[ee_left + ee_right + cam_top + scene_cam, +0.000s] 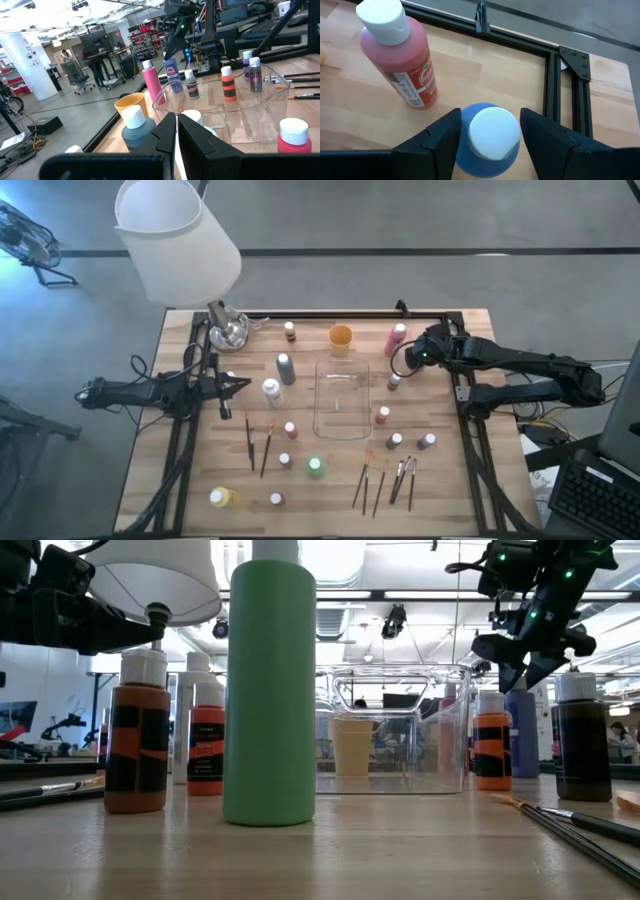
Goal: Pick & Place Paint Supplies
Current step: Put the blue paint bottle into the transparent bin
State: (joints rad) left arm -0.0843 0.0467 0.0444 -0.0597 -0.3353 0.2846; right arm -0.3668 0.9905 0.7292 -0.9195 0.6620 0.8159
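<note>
**Right pincer straddles the blue bottle**

The right pincer (490,137) stands open around the blue bottle (487,142) near the worktop's (450,510) far right corner, beside the pink bottle (400,60). The left pincer (176,131) hangs closed by the left edge.

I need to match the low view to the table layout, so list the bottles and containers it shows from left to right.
Orange-brown bottle → shorter orange-red bottle → big green bottle → clear tray with the orange cup seen through it → small orange bottle → blue bottle → dark brown bottle.
</note>
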